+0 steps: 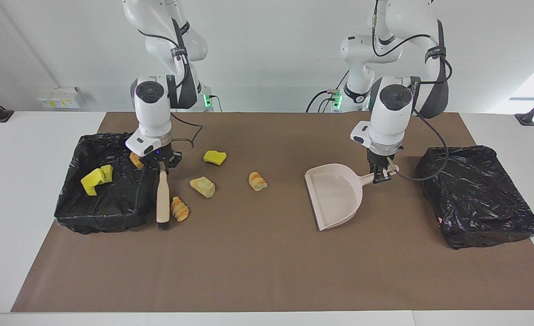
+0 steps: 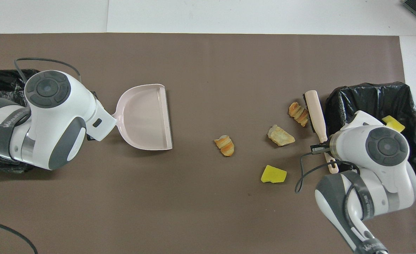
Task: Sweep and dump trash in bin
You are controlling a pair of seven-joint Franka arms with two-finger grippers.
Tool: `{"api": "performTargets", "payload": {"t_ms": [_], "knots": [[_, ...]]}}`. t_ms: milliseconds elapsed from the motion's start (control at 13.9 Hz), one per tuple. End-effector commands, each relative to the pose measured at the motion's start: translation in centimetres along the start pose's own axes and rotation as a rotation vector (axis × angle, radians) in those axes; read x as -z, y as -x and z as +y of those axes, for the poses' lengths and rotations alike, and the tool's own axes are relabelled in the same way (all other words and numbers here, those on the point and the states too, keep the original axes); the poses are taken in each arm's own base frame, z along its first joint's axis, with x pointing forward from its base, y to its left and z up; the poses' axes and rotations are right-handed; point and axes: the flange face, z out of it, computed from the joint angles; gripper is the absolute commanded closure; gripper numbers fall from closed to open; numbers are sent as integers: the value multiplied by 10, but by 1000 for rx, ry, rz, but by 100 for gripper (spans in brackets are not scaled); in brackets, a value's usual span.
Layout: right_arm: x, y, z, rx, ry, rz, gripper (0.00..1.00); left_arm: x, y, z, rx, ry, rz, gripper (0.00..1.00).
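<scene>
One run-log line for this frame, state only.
left gripper: shut on dustpan handle | right gripper: shut on brush, bristles down beside bread lump | dustpan empty

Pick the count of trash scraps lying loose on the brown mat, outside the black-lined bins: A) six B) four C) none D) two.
B: four lie on the brown mat: an orange bread-like lump beside the beige brush, a pale tan lump, a striped orange lump and a yellow sponge piece.
</scene>
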Motion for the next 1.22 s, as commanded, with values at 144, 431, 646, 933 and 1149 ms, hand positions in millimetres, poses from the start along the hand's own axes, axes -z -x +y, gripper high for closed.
{"api": "performTargets", "payload": {"t_ms": [144,431,646,933,1149], "knots": [[17,7,-84,109,-75,-90,100,-1,-3,30,39,-10,-7,100],[38,13,-142,85,-213,-138,100,-6,-33,58,62,17,8,100],[46,16,-189,24,-268,-149,100,-8,-48,67,83,28,35,100],[58,5,-250,-76,-325,-171,100,-3,-73,77,92,20,64,100],[71,-6,-305,-123,-411,-197,100,-9,-92,89,98,8,77,100]]}}
